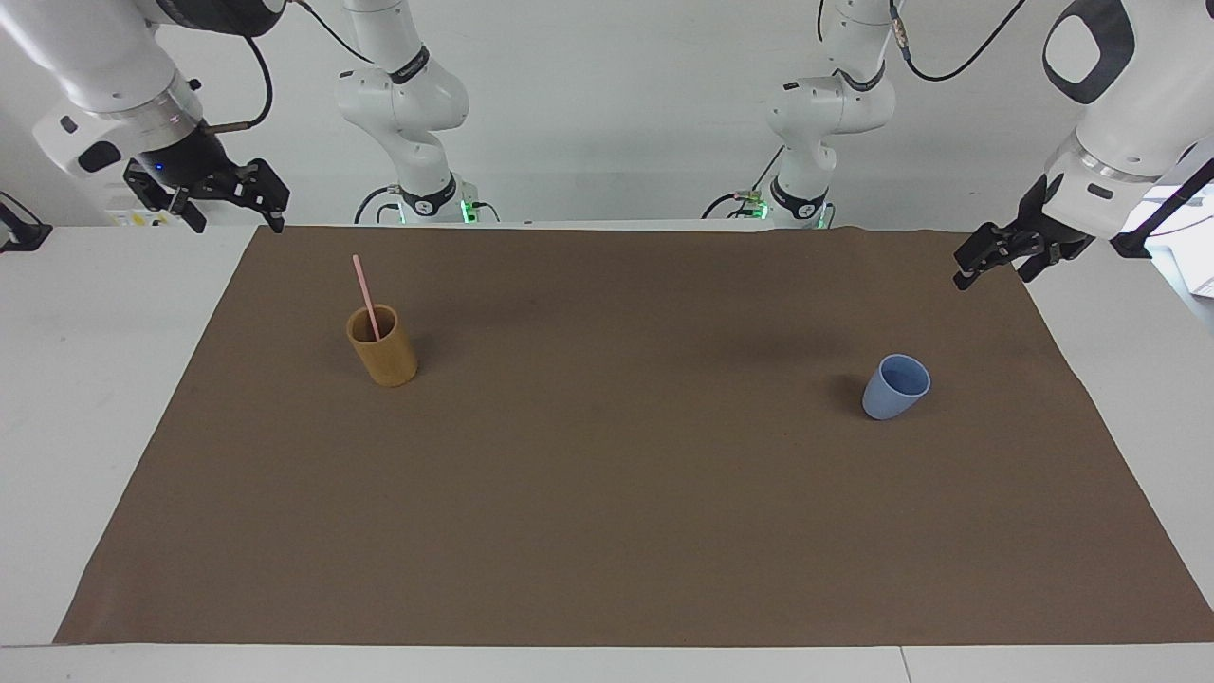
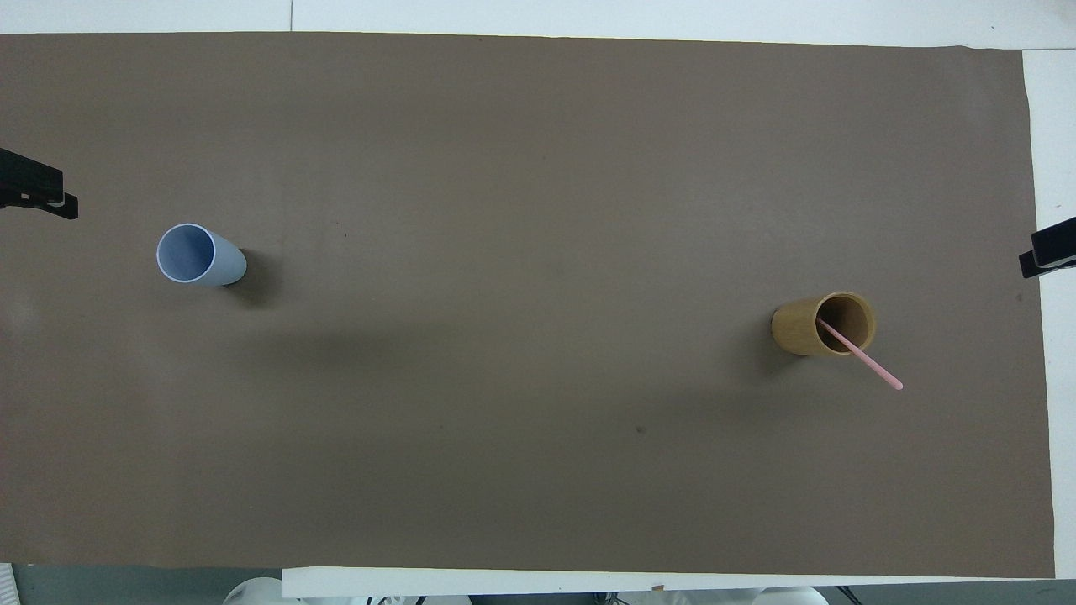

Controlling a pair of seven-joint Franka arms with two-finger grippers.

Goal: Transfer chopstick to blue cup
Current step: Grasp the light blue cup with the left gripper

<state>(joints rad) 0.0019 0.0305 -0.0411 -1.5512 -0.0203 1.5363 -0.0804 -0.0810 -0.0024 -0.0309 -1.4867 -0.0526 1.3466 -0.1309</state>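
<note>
The pale pink chopstick (image 1: 364, 294) stands leaning in the tan bamboo-coloured cup (image 1: 384, 353) toward the right arm's end of the brown mat; both also show in the overhead view, the chopstick (image 2: 870, 363) in that cup (image 2: 820, 325). The blue cup (image 1: 895, 386) stands upright and empty toward the left arm's end, also seen in the overhead view (image 2: 197, 255). My right gripper (image 1: 239, 223) hangs open and empty in the air over the mat's corner by the tan cup's end. My left gripper (image 1: 993, 277) hangs open and empty over the mat's edge at the blue cup's end.
The brown mat (image 1: 607, 493) covers most of the white table (image 1: 95, 379). Only the gripper tips show in the overhead view, the left gripper (image 2: 42, 197) and the right gripper (image 2: 1042, 256) at the mat's two ends.
</note>
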